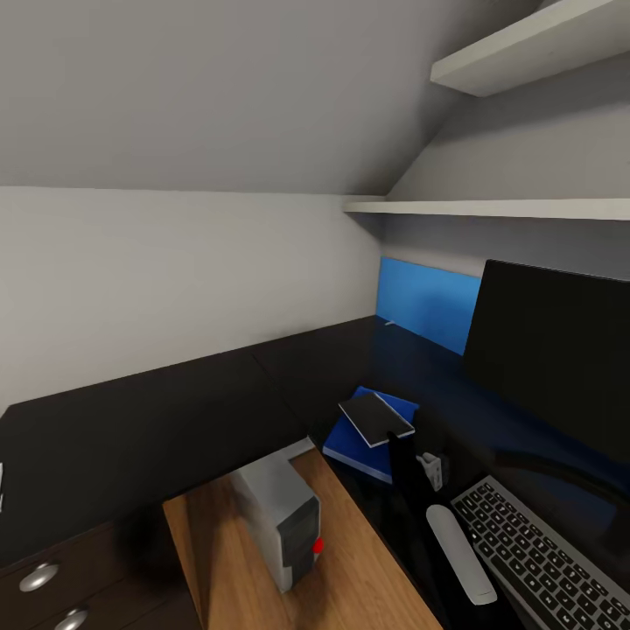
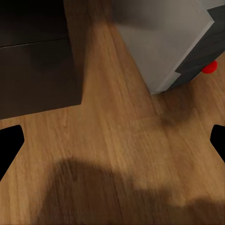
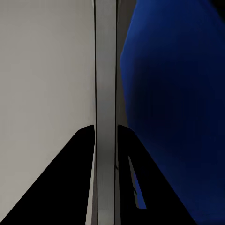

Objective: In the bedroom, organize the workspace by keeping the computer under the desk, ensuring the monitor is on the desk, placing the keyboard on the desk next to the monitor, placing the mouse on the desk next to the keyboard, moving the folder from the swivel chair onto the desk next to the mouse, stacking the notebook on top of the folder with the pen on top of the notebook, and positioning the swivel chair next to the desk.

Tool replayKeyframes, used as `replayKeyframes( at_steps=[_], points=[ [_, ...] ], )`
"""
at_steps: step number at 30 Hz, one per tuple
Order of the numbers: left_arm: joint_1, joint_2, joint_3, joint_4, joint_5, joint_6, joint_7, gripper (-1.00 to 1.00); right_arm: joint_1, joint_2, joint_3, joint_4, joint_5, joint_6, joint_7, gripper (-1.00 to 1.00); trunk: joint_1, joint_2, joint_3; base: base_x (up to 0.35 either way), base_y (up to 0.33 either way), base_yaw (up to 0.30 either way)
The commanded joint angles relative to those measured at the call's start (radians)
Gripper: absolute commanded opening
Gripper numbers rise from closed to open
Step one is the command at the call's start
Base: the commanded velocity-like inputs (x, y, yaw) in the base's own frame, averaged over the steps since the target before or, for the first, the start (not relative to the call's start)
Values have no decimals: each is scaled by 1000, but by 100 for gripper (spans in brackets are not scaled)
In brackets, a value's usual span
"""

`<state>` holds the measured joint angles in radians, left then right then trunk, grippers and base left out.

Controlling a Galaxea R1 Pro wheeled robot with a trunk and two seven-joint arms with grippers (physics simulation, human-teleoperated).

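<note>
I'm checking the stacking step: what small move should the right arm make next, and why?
Probably lower the notebook onto the folder and let it go. The right gripper looks shut on the notebook, seen edge-on, and still holds it over the folder.

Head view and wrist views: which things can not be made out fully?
Wide flat black monitor: the head view's right edge cuts it.
Thin dark-keyed keyboard: the head view's lower corner cuts it.
Grey boxy computer tower: the left wrist view's edge cuts it.
Notebook between the right fingers: the right wrist view is too close to show it whole.
</note>
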<state>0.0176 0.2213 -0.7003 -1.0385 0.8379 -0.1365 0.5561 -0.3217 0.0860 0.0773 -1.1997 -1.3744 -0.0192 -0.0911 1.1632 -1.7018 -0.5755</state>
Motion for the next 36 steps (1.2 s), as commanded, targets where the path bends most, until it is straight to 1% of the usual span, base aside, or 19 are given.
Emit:
replayKeyframes(
  at_steps=[1, 8, 9, 24, 30, 36],
  points=[
    [-1, 1, -4, -2, 10, -8, 4, 100, 0, 0, 1, -1, -9, -2, -2, -100, 0, -1, -1, 0, 0, 0],
    [-1, 1, -4, -2, 11, -8, 4, 100, 0, 0, 1, -1, -9, -2, -2, -100, 0, -1, -1, 0, 0, 0],
    [-1, 1, -4, -2, 11, -8, 4, 100, 0, 0, 1, -1, -9, -2, -3, 100, 0, -1, -1, 0, 0, 0],
    [-1, 1, -4, -2, 10, -7, 4, 100, 0, 0, 1, -3, -8, -2, -2, 100, 0, -1, -1, 0, 0, 0],
    [-1, 1, -5, -2, 12, -6, 4, 100, 0, 0, 1, -3, -8, -2, -2, 100, 0, -1, -1, -137, -86, 0],
    [-1, 0, -9, -2, 12, -7, 6, 100, 0, 0, 1, -3, -8, -3, -1, 100, 0, -1, -1, -26, -17, 0]
  ],
)
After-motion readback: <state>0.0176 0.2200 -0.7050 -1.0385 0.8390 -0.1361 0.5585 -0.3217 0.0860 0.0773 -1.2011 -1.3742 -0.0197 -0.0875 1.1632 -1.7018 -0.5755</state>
